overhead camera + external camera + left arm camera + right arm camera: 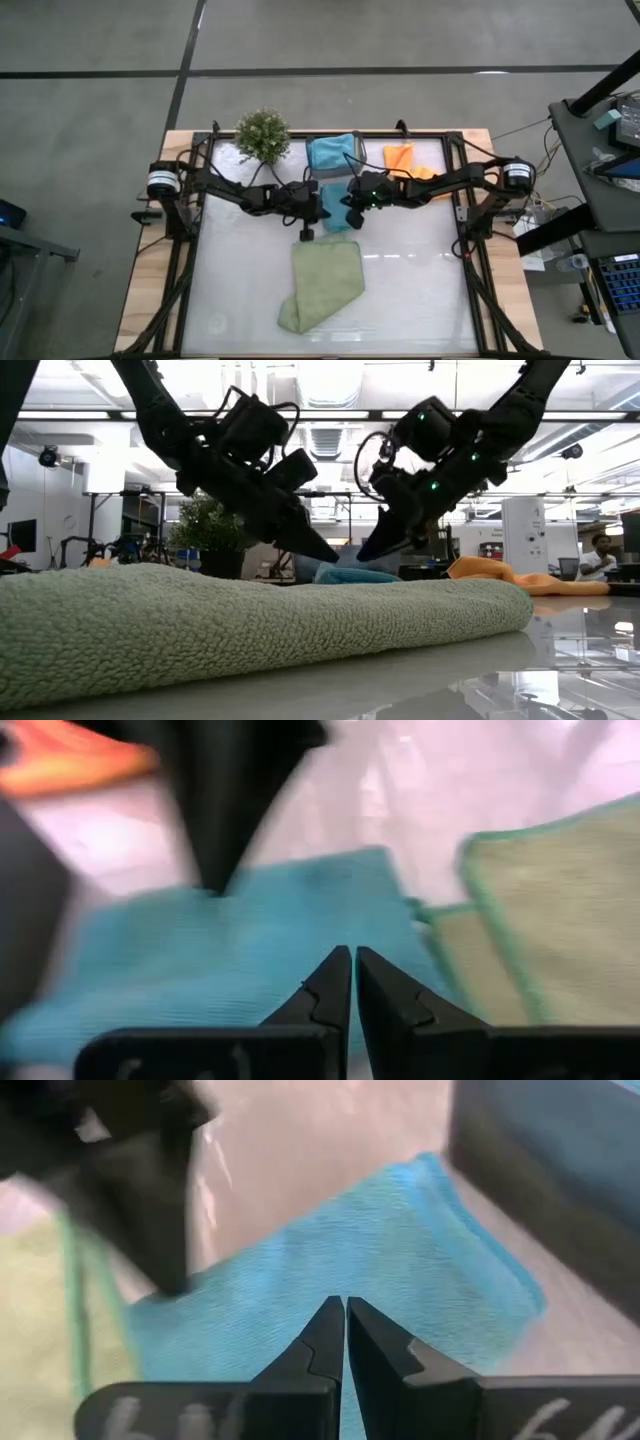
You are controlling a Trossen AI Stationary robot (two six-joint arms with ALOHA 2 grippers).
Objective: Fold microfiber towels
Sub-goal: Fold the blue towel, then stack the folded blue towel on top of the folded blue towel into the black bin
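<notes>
Two tools pinched closed and empty, left tool (352, 958), right tool (345, 1308), both above teal towel (334, 206).

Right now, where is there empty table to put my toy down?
Bare table lies right of the green towel, and more to its left. The back middle is crowded: teal towel, orange towel, plant and both arms.
</notes>
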